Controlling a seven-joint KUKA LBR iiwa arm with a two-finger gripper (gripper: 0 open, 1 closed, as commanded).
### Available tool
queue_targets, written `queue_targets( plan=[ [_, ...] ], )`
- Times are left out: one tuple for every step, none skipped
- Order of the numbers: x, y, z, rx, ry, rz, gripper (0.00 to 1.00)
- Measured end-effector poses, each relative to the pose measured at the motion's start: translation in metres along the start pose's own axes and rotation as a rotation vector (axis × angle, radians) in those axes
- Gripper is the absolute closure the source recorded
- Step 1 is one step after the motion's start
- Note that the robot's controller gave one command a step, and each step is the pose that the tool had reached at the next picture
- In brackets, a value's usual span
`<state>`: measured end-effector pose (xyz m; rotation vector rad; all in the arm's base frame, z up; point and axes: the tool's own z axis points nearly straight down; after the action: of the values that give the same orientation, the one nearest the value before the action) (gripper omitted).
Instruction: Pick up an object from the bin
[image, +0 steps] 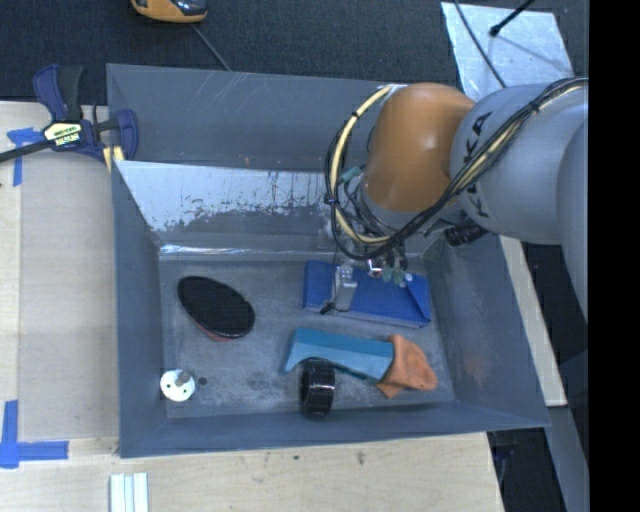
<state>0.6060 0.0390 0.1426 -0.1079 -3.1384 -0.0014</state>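
Your gripper (352, 292) is down inside the bin (136, 320), at the rear right of the floor, hanging below the orange wrist cover (415, 150) and its cable loops. It sits right on the left end of a flat dark-blue pad (392, 300) lying near the back wall. You can't tell how far the gripper is open or whether it has hold of anything; the wrist and cables hide most of it.

Just in front of the pad is a light-blue block (335, 352) with an orange cloth (412, 368) bunched against its right end. A black roll (318, 388) touches the block's front edge.

Well apart on the left is a black oval thing (215, 306) lying flat. A small white round disc (177, 384) sits near the front left corner.
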Motion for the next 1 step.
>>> queue_targets(
  plan=[
    [0.0004,-0.0099,0.0285,0.0,-0.009,0.053,0.0]
  ],
)
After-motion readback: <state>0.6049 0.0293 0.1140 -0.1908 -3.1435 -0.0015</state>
